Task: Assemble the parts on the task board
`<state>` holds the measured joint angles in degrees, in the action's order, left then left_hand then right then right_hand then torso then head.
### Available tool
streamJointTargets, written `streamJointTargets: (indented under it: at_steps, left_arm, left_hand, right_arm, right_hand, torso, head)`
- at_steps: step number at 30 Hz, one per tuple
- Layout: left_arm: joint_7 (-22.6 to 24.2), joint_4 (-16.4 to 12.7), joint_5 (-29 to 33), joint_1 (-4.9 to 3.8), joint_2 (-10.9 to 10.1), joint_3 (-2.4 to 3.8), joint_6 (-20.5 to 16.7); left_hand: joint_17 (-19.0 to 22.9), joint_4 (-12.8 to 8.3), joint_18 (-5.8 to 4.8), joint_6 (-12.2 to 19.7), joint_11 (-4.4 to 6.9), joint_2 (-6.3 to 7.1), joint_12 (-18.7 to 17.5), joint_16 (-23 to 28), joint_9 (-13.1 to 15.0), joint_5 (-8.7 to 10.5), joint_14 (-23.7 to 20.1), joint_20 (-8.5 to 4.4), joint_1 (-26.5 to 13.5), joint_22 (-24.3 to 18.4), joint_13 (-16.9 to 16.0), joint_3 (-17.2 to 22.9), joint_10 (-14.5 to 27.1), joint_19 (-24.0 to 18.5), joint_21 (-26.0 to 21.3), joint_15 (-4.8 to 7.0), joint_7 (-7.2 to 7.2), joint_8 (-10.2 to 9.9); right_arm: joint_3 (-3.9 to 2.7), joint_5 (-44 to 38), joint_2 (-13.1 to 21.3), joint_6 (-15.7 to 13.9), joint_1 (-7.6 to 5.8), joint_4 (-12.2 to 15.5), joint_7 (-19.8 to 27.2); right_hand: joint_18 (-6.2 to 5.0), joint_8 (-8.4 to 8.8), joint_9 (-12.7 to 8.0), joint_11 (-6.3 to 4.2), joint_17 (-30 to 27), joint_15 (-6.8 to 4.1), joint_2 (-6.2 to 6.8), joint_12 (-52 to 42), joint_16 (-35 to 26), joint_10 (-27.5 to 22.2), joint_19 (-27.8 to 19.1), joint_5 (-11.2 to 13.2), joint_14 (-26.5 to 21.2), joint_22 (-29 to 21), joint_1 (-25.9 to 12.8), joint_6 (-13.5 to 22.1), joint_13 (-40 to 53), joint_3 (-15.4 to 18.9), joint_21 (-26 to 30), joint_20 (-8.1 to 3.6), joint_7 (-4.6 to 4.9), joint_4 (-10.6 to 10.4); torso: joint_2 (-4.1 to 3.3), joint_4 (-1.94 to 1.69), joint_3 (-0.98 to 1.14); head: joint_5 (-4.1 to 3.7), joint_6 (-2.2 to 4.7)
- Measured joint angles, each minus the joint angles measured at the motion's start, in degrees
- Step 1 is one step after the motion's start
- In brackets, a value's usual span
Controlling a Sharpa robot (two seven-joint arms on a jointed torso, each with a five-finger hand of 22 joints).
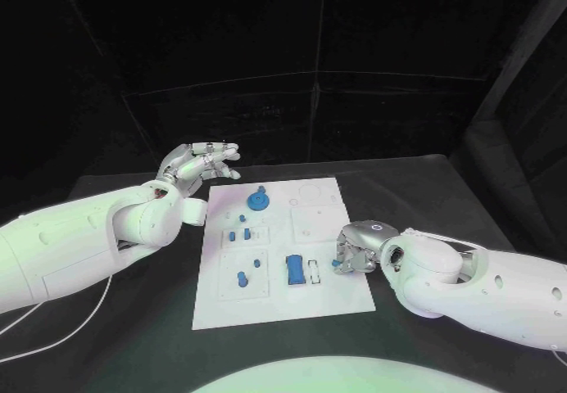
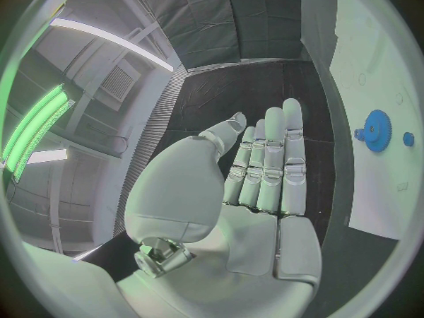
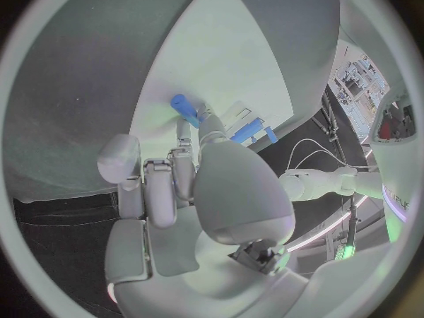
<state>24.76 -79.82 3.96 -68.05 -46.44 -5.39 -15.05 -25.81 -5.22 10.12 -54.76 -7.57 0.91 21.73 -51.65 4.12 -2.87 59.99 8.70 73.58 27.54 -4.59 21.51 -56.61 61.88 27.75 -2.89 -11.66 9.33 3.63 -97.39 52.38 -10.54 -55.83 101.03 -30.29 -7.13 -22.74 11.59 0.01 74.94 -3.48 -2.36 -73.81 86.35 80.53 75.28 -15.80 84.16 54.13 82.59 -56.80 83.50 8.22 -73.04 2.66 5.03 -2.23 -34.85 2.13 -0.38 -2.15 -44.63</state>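
Note:
The white task board (image 1: 337, 299) lies mid-table. On it are a blue gear (image 1: 258, 199) at the far end, a blue block (image 1: 294, 268) nearer me, and several small blue pieces (image 1: 240, 235) on its left half. My right hand (image 1: 358, 246) is at the board's right edge, fingers curled down, pinching a small blue peg (image 1: 337, 264). The right wrist view has that peg (image 3: 184, 108) at the fingertips of the right hand (image 3: 194, 191), above the board (image 3: 239, 56). My left hand (image 1: 198, 166) hovers off the board's far-left corner, fingers straight, holding nothing. The left wrist view shows its flat palm (image 2: 256, 184) and the gear (image 2: 378, 128).
Black cloth covers the table (image 1: 142, 327) on all sides of the board. A thin white cable (image 1: 47, 319) trails over the table under my left arm. Dark curtains (image 1: 355, 49) close off the back.

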Motion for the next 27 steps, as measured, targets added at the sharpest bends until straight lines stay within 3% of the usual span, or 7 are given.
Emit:
streamJointTargets:
  at_steps: [3,8,10,12,15,20,27]
  left_arm:
    - [-0.04,-0.02,-0.05,0.00,-0.08,0.00,0.01]
    - [-0.11,-0.04,-0.17,0.00,-0.13,0.00,0.02]
    - [-0.15,-0.04,-0.23,0.00,-0.12,0.00,0.04]
    - [-0.18,-0.04,-0.27,0.00,-0.10,0.00,0.06]
    - [-0.21,-0.01,-0.33,0.00,-0.06,0.00,0.09]
    - [-0.27,-0.02,-0.42,0.00,-0.01,0.00,0.15]
    - [-0.35,-0.05,-0.49,0.00,-0.03,0.00,0.25]
  left_hand:
    - [0.00,0.00,0.00,0.00,0.00,0.00,0.00,0.00,0.00,0.00,0.00,0.00,0.00,0.00,0.00,0.00,0.00,0.00,0.00,0.00,0.00,0.00]
    - [0.00,0.00,0.00,0.00,0.00,0.00,0.00,0.00,0.00,0.00,0.00,0.00,0.00,0.00,0.00,0.00,0.00,0.00,0.00,0.00,0.00,0.00]
    - [0.01,0.00,0.00,0.02,0.00,0.00,0.00,0.00,0.00,0.00,0.00,0.00,0.00,-0.01,0.00,0.00,0.00,0.00,0.00,0.00,-0.02,0.00]
    - [0.06,0.00,0.00,0.20,0.00,0.00,0.00,0.00,0.00,0.00,0.00,0.00,0.00,0.00,0.00,0.00,0.00,0.00,0.00,0.00,-0.20,0.00]
    - [0.05,0.00,0.00,0.20,0.00,0.00,0.00,0.00,0.00,0.00,0.00,0.00,0.00,0.00,-0.01,0.00,0.00,0.00,0.00,0.00,-0.20,0.00]
    - [0.05,0.00,0.00,0.20,0.00,0.00,0.00,0.00,0.00,0.00,0.00,0.00,0.00,-0.01,0.04,0.00,0.00,0.00,0.00,0.00,-0.20,0.00]
    - [0.05,0.00,0.00,0.20,0.00,0.00,0.00,0.00,0.00,0.00,0.00,0.00,0.00,0.05,0.04,0.00,0.00,0.00,0.00,0.00,-0.20,0.00]
  right_arm:
    - [-0.03,-0.38,0.01,0.53,-0.03,0.12,0.03]
    - [0.02,0.26,0.52,0.11,0.02,0.69,0.07]
    - [0.13,1.99,1.12,-1.31,0.14,1.03,0.31]
    - [0.25,4.16,1.63,-2.97,0.26,1.23,0.70]
    - [0.48,8.23,2.26,-5.79,0.49,1.46,1.34]
    - [0.68,14.35,2.59,-9.57,0.74,2.31,2.59]
    - [0.65,19.71,2.42,-13.65,0.72,3.14,4.55]
  right_hand:
    - [0.00,0.52,-0.17,0.01,0.00,0.00,0.06,0.26,0.00,0.00,0.00,-0.38,0.00,0.06,0.06,-0.86,0.25,-1.83,0.00,0.00,-0.17,-1.11]
    - [0.00,1.68,-0.69,0.01,-0.01,-0.13,-0.96,0.67,0.00,-0.01,0.00,-0.51,-0.13,0.66,-1.22,-1.62,-0.34,-9.61,0.00,0.00,-0.23,-0.40]
    - [0.00,2.40,-0.77,0.00,-0.01,-0.24,0.43,0.96,0.00,-0.01,0.01,-2.07,-0.22,0.99,-2.78,-1.67,-3.43,-13.45,-0.03,-0.01,-0.21,-0.39]
    - [0.00,3.35,-0.77,-0.12,-0.01,-0.57,4.41,1.77,0.00,-0.09,0.21,-2.35,-0.13,1.39,-8.21,-2.14,-9.48,-25.68,-0.45,-0.21,0.25,0.59]
    - [0.01,3.59,-0.77,-0.11,-0.01,-0.56,6.03,1.45,0.00,-0.09,0.21,-1.07,-0.13,1.48,-11.71,-2.26,-9.71,-32.84,-0.56,-0.21,0.37,3.09]
    - [0.00,3.18,-0.77,-0.19,-0.01,-0.55,6.94,1.09,0.00,0.29,0.21,-0.19,-0.12,1.53,-13.51,-2.28,-9.49,-35.84,-0.57,-0.20,0.39,4.27]
    - [0.00,2.95,-0.77,-0.21,-0.01,-0.54,7.20,0.82,0.00,0.46,0.20,0.19,-0.12,1.74,-13.89,-2.29,-9.20,-36.89,-0.56,-0.20,0.40,5.32]
  torso:
    - [0.02,0.00,0.00]
    - [0.02,0.01,0.03]
    - [0.02,0.04,0.05]
    - [0.02,0.04,0.05]
    - [0.04,0.05,0.05]
    - [0.01,0.01,0.04]
    - [-0.02,-0.03,0.03]
  head:
    - [0.05,-0.04]
    - [0.18,-0.08]
    - [0.19,-0.08]
    - [0.19,-0.08]
    - [0.15,-0.14]
    - [0.25,-0.14]
    - [0.70,-0.44]
